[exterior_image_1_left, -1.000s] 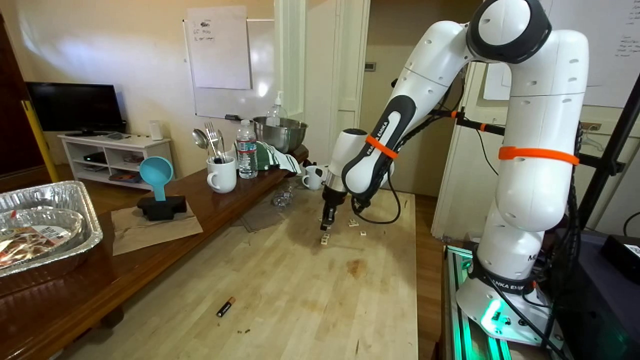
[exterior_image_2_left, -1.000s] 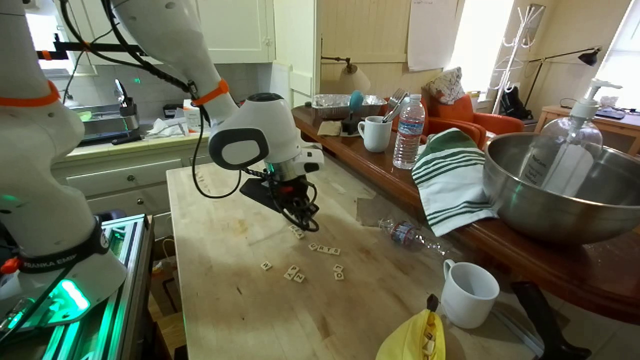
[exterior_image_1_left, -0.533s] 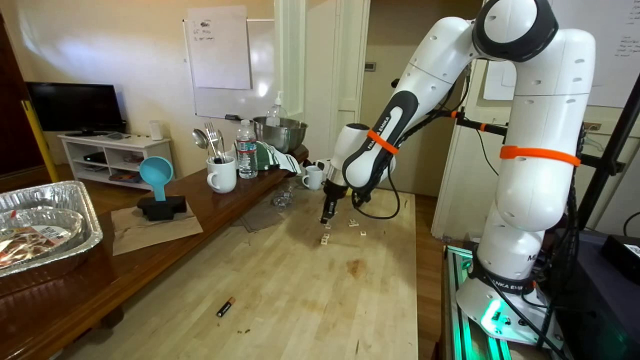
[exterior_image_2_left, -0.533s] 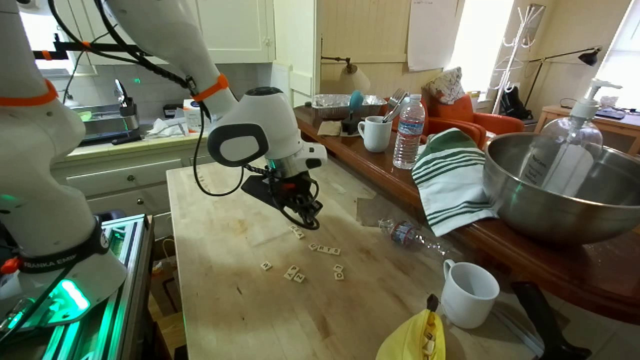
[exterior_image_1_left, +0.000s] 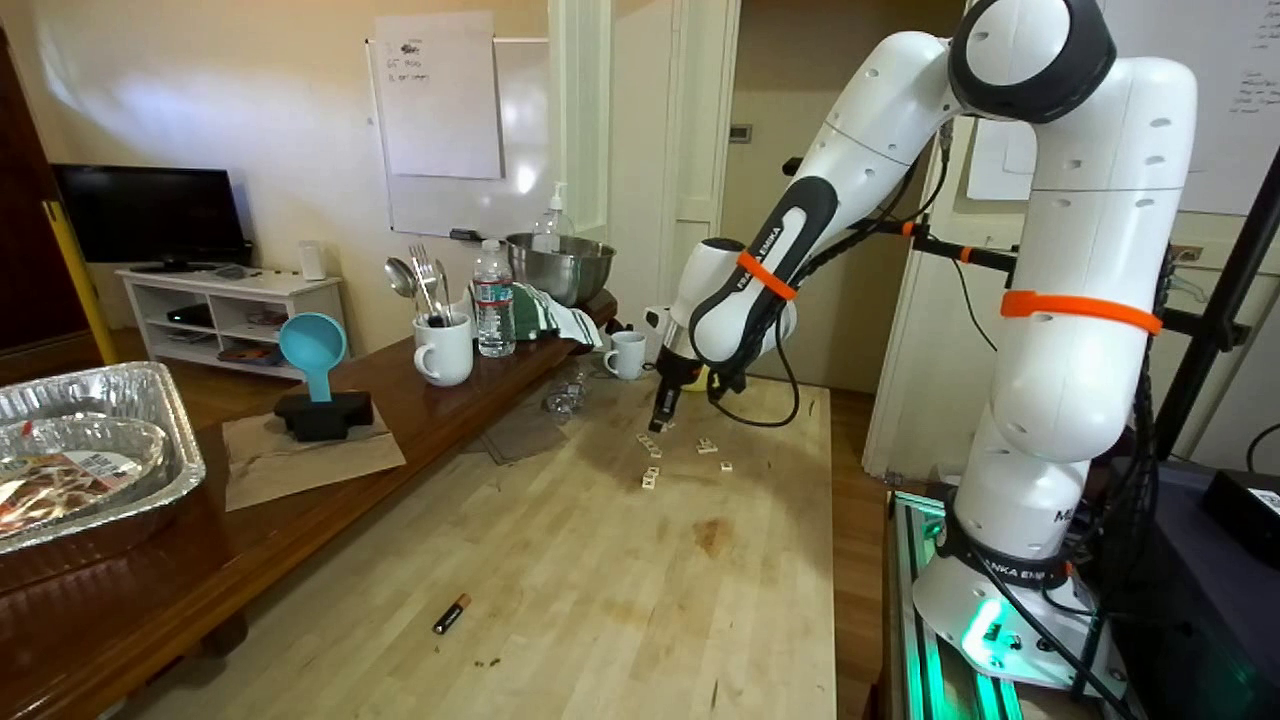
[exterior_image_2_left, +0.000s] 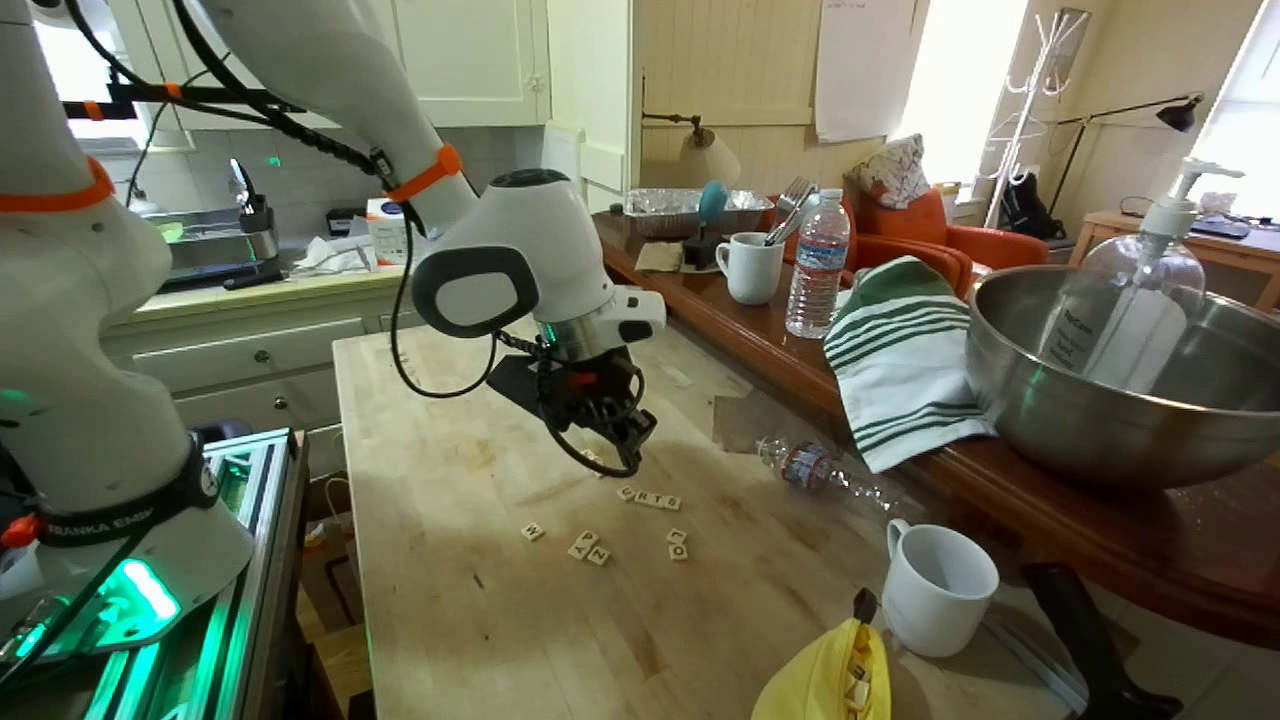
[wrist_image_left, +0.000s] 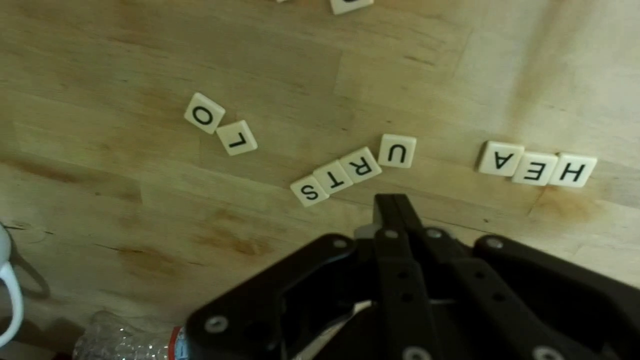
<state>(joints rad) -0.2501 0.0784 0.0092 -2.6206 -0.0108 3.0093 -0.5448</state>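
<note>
My gripper (wrist_image_left: 392, 200) is shut with its fingertips together and nothing between them. It points down above the wooden table, apart from the tiles. In the wrist view, the S tile (wrist_image_left: 309, 190), T tile (wrist_image_left: 333, 177) and R tile (wrist_image_left: 360, 165) form a slanted row, with the U tile (wrist_image_left: 397, 150) at its end. The touching A tile (wrist_image_left: 501, 158), E tile (wrist_image_left: 535, 168) and H tile (wrist_image_left: 572, 170) lie right. The O tile (wrist_image_left: 204, 113) and L tile (wrist_image_left: 236, 138) lie left. The gripper also shows in both exterior views (exterior_image_1_left: 657, 428) (exterior_image_2_left: 638, 455).
A W tile (exterior_image_2_left: 532, 532) and other tiles (exterior_image_2_left: 583, 544) lie nearby. A crumpled plastic bottle (exterior_image_2_left: 825, 474), white mug (exterior_image_2_left: 940, 588) and yellow pouch (exterior_image_2_left: 830, 675) are on the table. A battery (exterior_image_1_left: 451, 614) lies farther off. A raised wooden ledge (exterior_image_1_left: 400, 440) borders the table.
My shut gripper has risen slightly and moved over, a little to the right in an exterior view. A tile row it covered shows now; other tiles became partly hidden. The tiles stay put.
</note>
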